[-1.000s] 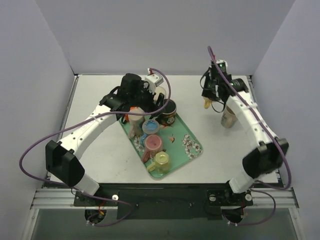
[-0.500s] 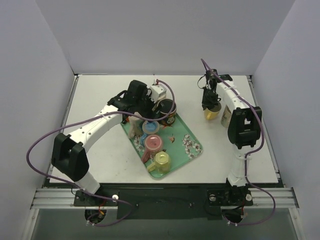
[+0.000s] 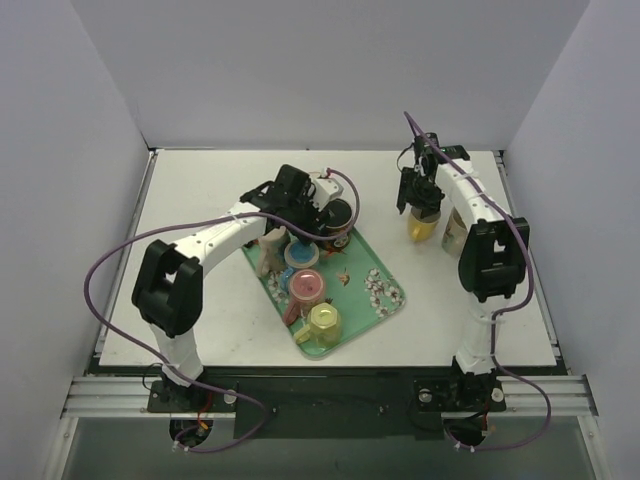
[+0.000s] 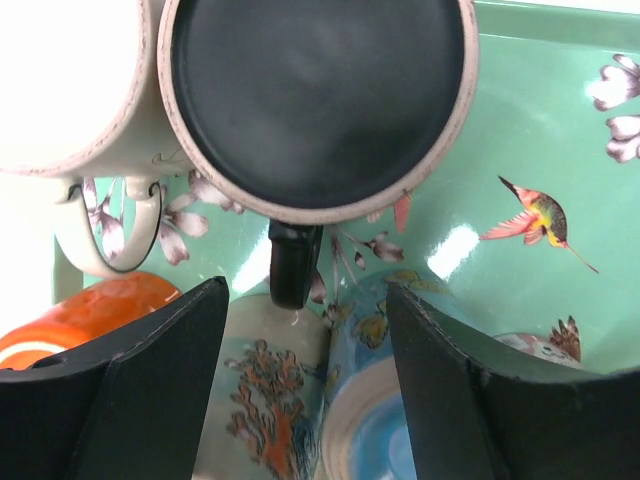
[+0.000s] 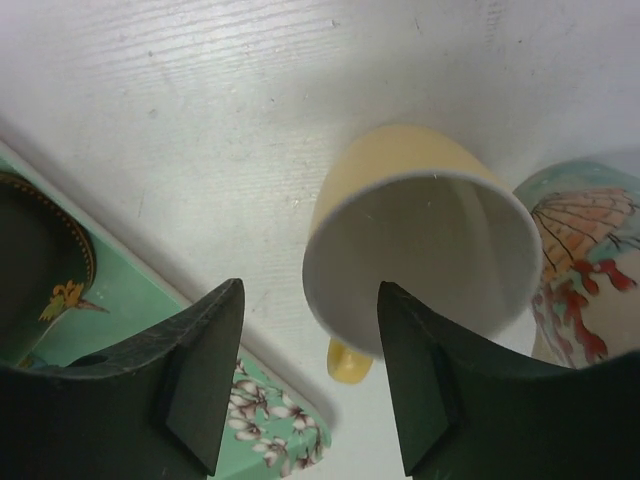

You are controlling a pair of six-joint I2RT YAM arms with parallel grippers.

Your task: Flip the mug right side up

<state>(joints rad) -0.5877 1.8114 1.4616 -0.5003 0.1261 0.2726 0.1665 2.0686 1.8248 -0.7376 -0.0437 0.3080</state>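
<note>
Top view: plain white tabletop [image 3: 200,190], boxed in by pale lilac walls [image 3: 80,100]. A green floral tray [image 3: 388,288] sits mid-table, crowded with mugs. The left gripper [image 3: 318,212] hangs over a black pale-rimmed mug [image 3: 338,220] at the tray's far end. The yellow ceramic mug [image 3: 421,228] stands on the table right of the tray, just beside a cream cup with a red-and-teal pattern [image 3: 455,235], under the right gripper [image 3: 418,198].

Left wrist: fingers spread wide, pinching nothing, with the black mug and a white one below.

Right wrist: jaws apart on either side of the yellow mug's rim, not squeezing it. The mug is mouth-up and white inside, with its handle poking out.
</note>
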